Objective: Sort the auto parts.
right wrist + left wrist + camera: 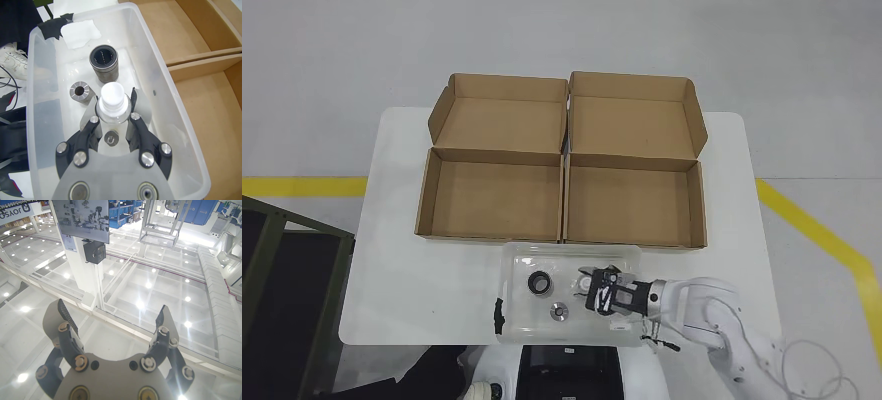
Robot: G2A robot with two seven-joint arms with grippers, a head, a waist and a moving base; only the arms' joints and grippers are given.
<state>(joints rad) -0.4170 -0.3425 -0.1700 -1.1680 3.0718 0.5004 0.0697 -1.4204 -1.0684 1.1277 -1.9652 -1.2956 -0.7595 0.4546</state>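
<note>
A clear plastic bin (517, 255) (158, 62) stands at the table's front edge with auto parts in it. Inside it my right gripper (113, 108) (592, 288) is shut on a small clear bottle with a white cap (112, 98). Beside it stand a dark ringed bearing sleeve (105, 63) (539, 284) and a small steel bushing (80, 92) (559, 311). A small metal nut (111, 139) lies on the bin floor under the gripper. My left gripper (115, 313) is open, holds nothing and points up at the ceiling.
Two open cardboard boxes, the left one (492, 195) and the right one (632, 205), sit side by side just beyond the bin, lids folded back. Black tape (53, 28) and a white paper scrap (80, 34) mark the bin's end wall.
</note>
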